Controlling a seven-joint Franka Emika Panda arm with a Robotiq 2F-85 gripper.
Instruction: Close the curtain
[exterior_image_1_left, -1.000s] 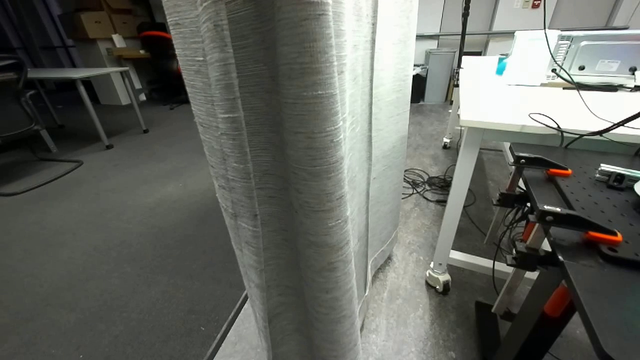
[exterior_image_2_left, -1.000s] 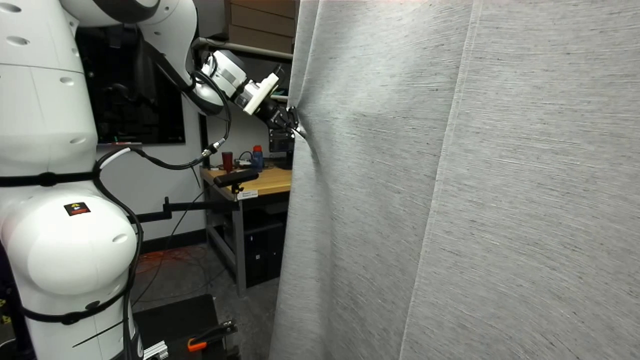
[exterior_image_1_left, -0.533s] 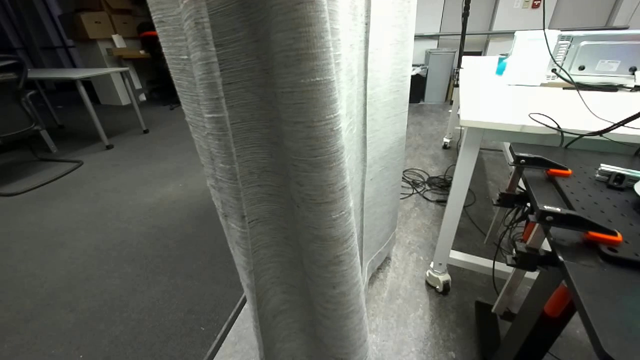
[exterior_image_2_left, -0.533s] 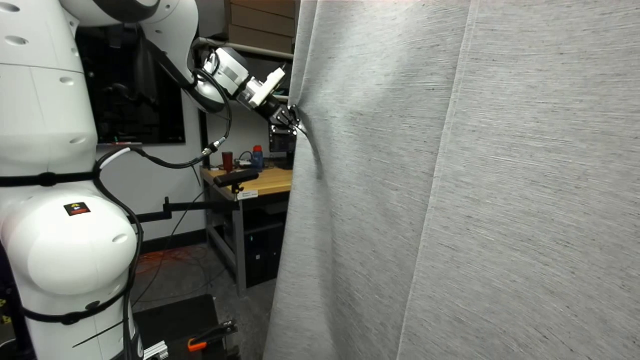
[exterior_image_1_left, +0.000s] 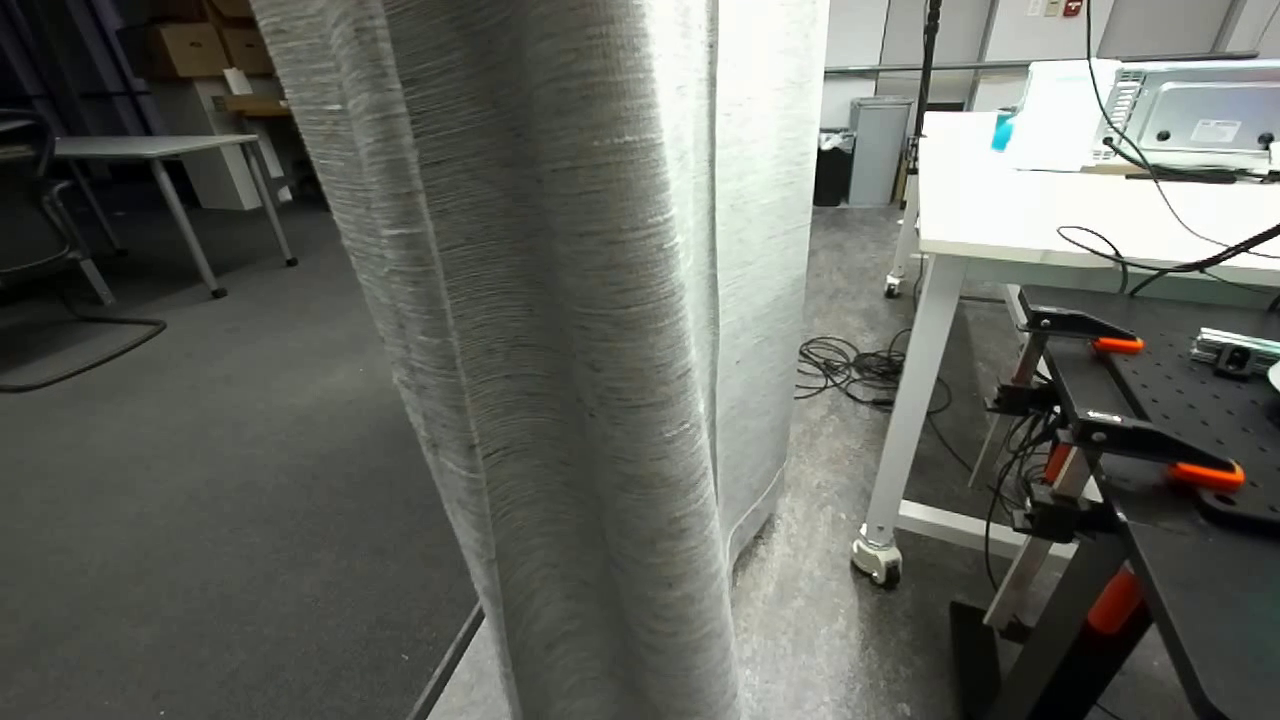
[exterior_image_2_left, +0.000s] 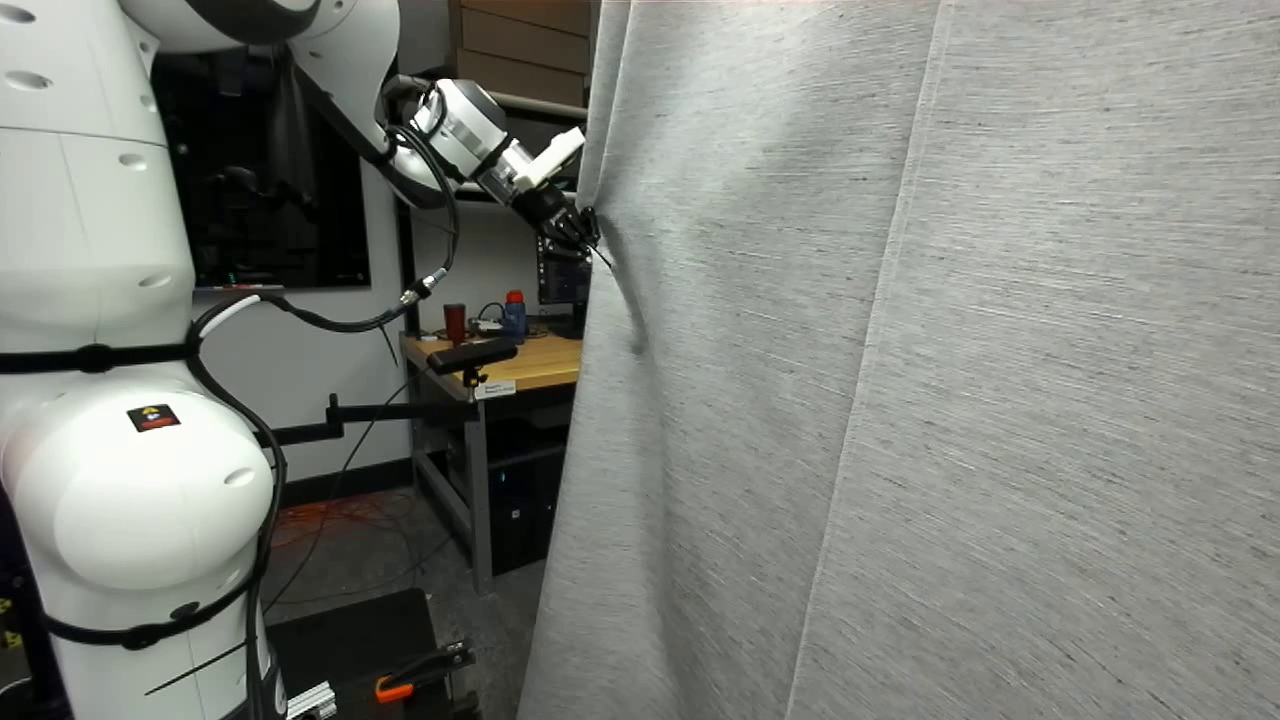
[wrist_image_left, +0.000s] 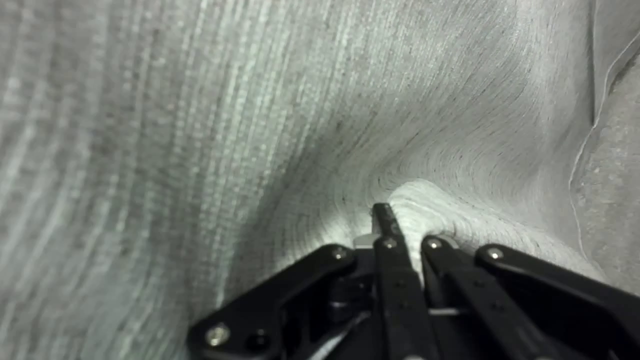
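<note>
The curtain (exterior_image_2_left: 850, 360) hangs before me, a fold of it pinched in my pincer (wrist_image_left: 409, 229), so I judge the drawing step in hand, next calling for a steady sideways pull.

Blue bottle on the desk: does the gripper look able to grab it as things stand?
Probably not: the gripper appears closed on part of the curtain, so it would likely have to let go before going for the blue bottle.
</note>
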